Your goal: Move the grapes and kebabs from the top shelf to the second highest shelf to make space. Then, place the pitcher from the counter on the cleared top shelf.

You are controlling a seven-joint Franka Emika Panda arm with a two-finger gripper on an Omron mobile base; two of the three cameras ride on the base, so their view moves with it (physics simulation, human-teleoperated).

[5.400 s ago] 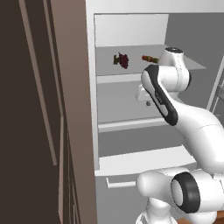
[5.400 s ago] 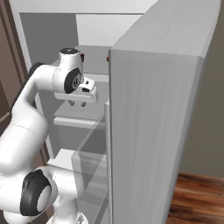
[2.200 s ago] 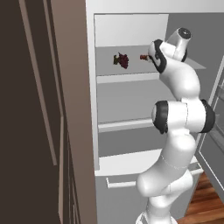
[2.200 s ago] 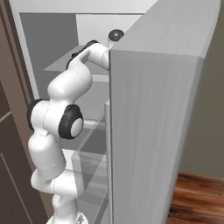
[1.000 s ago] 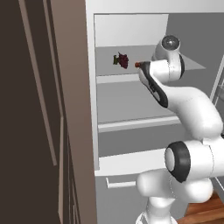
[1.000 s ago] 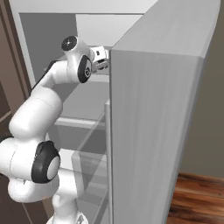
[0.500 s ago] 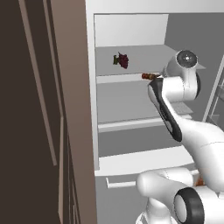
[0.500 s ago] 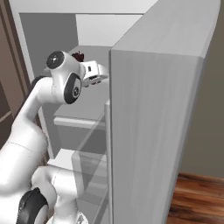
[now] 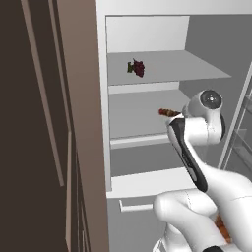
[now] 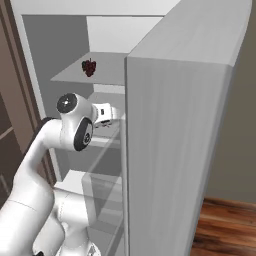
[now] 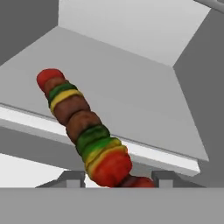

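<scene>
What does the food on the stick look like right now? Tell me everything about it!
The kebab is a thin skewer strung with round chunks: red at the tips, then brown, green and yellow in between. It looks glossy. The gripper is pinching its near end, so it sticks out forward, tilted up, in the air in front of a grey fridge shelf. It touches nothing else. From the left base view it shows as a small reddish-brown stick beside the robot's wrist.
</scene>
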